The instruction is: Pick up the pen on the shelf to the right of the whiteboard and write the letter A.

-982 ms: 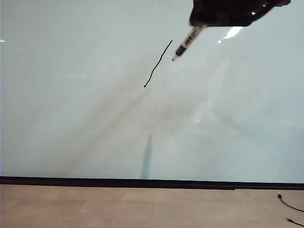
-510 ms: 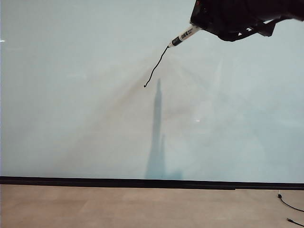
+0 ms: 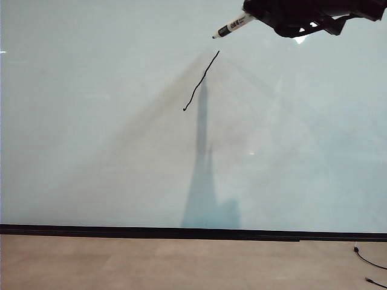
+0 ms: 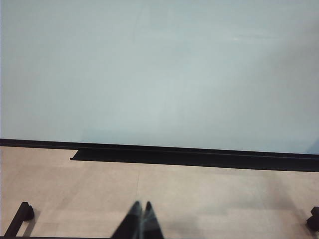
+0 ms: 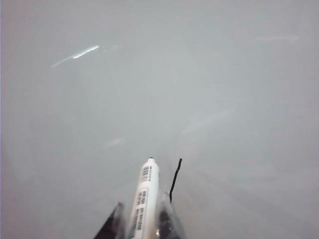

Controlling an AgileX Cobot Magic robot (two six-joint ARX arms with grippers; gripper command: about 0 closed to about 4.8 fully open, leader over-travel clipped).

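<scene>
Only the left wrist view shows the left gripper (image 4: pixel 141 219), closed above the floor (image 4: pixel 199 199). The right gripper (image 3: pixel 257 15), clamping the pen (image 3: pixel 233 26), has lifted its tip above the stroke (image 3: pixel 201 80) on the whiteboard (image 3: pixel 91 121).

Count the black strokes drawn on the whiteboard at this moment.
1: a single slanted stroke on the upper middle of the whiteboard, just below the tip of the pen in the right gripper. None appear hidden.

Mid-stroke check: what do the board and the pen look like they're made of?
The whiteboard: smooth, glossy coated panel, probably; it throws glare spots and soft reflections. The pen, held in the shut right gripper: likely white plastic, semi-gloss, with printed black lettering. The left gripper hangs shut near the floor.
</scene>
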